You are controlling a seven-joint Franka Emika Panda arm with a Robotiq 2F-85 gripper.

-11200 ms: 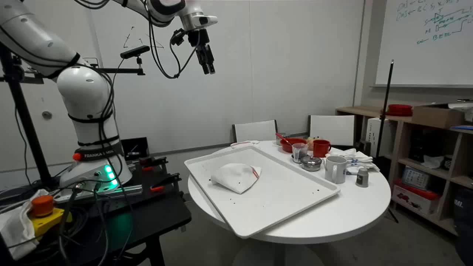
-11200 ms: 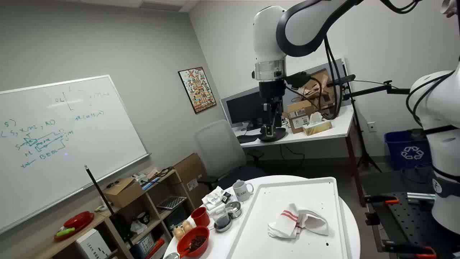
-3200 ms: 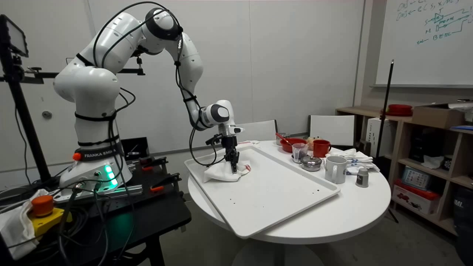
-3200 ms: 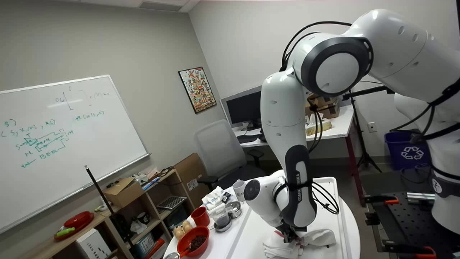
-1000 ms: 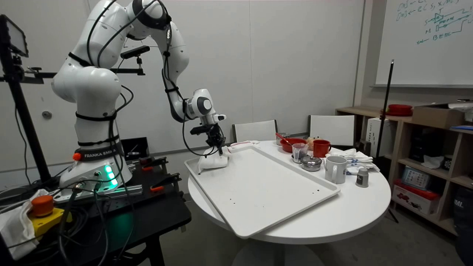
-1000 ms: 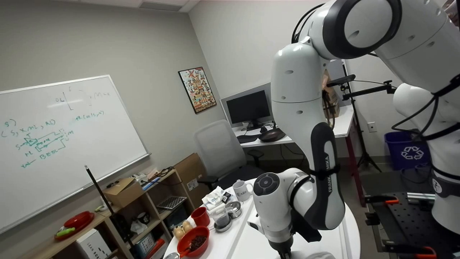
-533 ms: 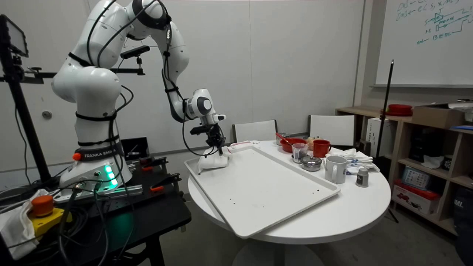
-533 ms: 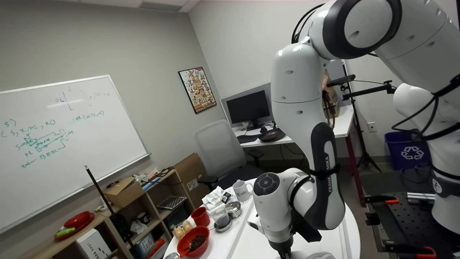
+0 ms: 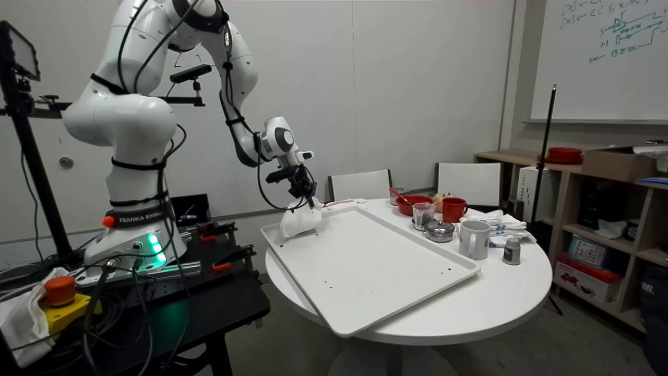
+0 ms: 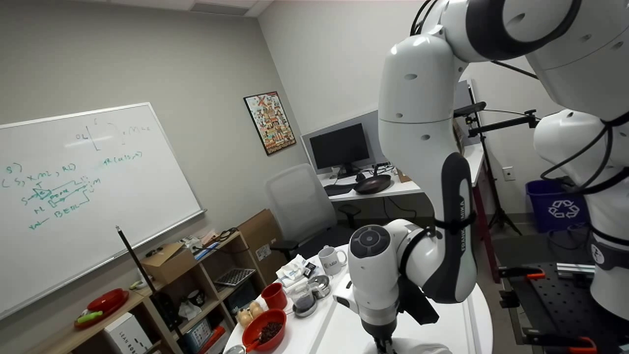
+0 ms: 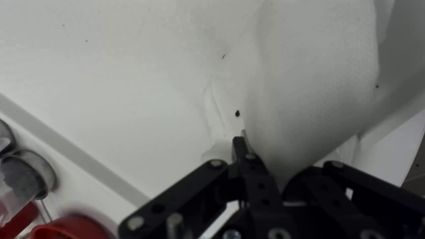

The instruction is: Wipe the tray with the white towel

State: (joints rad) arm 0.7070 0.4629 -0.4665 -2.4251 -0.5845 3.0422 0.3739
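My gripper (image 9: 312, 202), tilted, is shut on the white towel (image 9: 300, 220) at the corner of the tray (image 9: 376, 261) nearest the robot's back side. In the wrist view the towel (image 11: 312, 76) bulges out beside the near finger (image 11: 238, 147) and covers the tip of the far one. Its lower edge hangs at the tray surface; whether it touches everywhere I cannot tell. Dark crumbs lie on the tray, including a large crumb (image 11: 237, 113) beside the towel. In an exterior view the gripper (image 10: 385, 347) and the towel (image 10: 423, 348) are partly cut off at the bottom edge.
Along one long side of the tray stand a red bowl (image 9: 415, 204), a red cup (image 9: 454, 209), a lidded metal tin (image 9: 439, 230), a grey mug (image 9: 474, 239), a small shaker (image 9: 511, 251) and folded cloths (image 9: 496, 224). The tray's raised rim (image 9: 417, 297) overhangs the round table.
Over the longer span my gripper came down, closed on the towel and drew it from mid-tray to the corner. In the last half second gripper and towel rose and tilted slightly, shifting towards the base.
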